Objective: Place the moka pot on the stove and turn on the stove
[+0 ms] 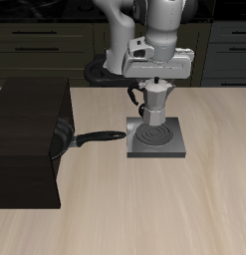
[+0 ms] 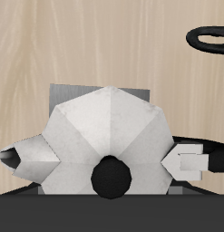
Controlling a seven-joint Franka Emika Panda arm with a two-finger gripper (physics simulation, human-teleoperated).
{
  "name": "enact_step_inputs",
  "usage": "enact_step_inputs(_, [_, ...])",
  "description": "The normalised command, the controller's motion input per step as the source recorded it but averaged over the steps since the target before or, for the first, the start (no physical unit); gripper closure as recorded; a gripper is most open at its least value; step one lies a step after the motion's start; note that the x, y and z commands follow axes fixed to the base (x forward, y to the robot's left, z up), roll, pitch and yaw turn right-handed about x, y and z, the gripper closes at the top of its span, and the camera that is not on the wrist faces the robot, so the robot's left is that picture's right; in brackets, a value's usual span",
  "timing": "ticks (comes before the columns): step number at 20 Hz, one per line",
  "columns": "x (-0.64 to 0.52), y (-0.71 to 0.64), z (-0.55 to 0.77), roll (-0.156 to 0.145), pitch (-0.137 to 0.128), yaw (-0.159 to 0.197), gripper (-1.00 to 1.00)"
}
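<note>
Moka pot point(image 1: 154, 103) held directly under the end effector point(image 1: 153, 82), upright, its top tucked up between the fingers. Clamped on the pot at its upper part, one finger point(image 2: 189, 162) pressed against the faceted side. Pot hanging over the stove point(image 1: 155, 139), right above the round coil point(image 1: 154, 133); its base sits clear of it. Coil dark, not glowing.

Stove lying flat on the desk point(image 1: 184, 209), about mid-depth, with a black frying pan point(image 1: 65, 139) just beside it, the pan's handle point(image 1: 100, 138) reaching toward the stove's edge. Pan partly tucked against a large black box point(image 1: 30, 139) standing at the desk's side.

Exterior view giving the whole layout: arm, pot's side profile with narrow waist, box, pan, stove outline. No clear sight of the stove knob there.

Wrist view looking straight down on the pot's faceted lid point(image 2: 109, 127) and its black lid knob point(image 2: 113, 176), things the exterior view shows only from the side under the end effector. Grey stove plate point(image 2: 68, 95) peeking out from behind the pot, and the looped end of the pan handle point(image 2: 209, 39) lying on the wooden desk, well apart from the pot.
</note>
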Motion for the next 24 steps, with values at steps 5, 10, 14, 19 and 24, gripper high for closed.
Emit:
enact_step_inputs(5, [0.05,0.02,-0.20,0.003,0.007,-0.013,1.00])
enact_step_inputs(10, [-0.03,0.09,-0.15,0.007,0.010,0.006,1.00])
enact_step_inputs(14, [-0.12,0.08,-0.08,0.002,-0.001,0.015,1.00])
enact_step_inputs(19, [-0.04,0.01,-0.08,0.002,0.010,0.007,1.00])
enact_step_inputs(24, [0.00,-0.06,-0.11,-0.009,0.011,0.013,1.00])
